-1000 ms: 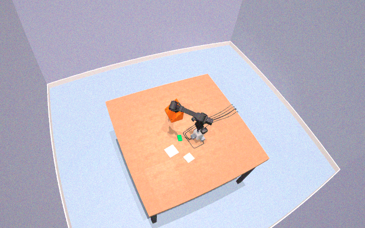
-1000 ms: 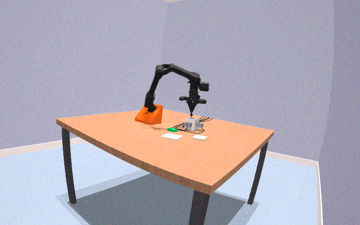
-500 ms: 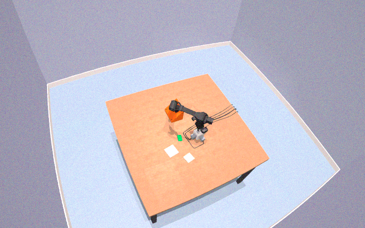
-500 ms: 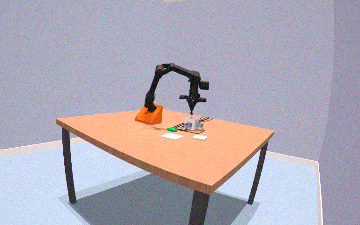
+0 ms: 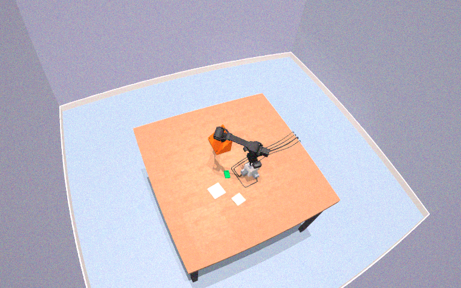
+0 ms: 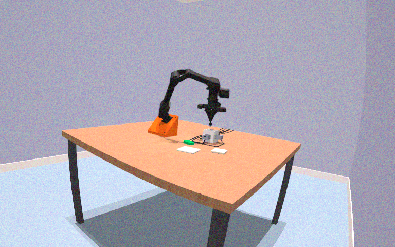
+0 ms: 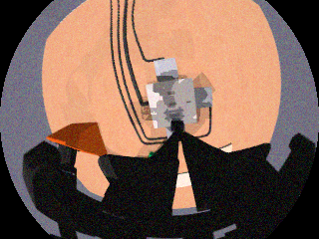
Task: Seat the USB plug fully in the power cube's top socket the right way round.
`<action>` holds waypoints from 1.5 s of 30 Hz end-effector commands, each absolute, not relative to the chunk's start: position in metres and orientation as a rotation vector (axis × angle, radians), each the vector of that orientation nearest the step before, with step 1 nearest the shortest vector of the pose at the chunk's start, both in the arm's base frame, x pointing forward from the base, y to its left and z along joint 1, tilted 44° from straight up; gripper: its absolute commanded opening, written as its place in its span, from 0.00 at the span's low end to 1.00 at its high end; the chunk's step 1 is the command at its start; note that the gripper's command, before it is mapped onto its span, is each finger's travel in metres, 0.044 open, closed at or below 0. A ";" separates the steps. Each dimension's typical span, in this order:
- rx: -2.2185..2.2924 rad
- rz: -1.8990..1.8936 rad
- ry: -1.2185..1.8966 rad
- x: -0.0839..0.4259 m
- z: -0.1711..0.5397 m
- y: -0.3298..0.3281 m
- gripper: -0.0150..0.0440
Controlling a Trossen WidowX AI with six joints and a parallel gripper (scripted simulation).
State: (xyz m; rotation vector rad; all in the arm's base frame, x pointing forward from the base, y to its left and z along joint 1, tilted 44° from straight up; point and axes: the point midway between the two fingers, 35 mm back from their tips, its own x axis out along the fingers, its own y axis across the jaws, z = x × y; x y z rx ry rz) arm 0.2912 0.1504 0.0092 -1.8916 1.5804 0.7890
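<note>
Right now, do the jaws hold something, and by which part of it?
Yes. The gripper is shut on the USB plug, held at its upper end above the power cube. The plug is too small to see more.
</note>
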 end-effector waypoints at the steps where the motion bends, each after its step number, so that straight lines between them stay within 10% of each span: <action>1: -1.810 0.684 1.594 0.291 0.009 0.150 0.25; 45: -0.925 -0.256 1.480 0.291 0.009 0.150 0.25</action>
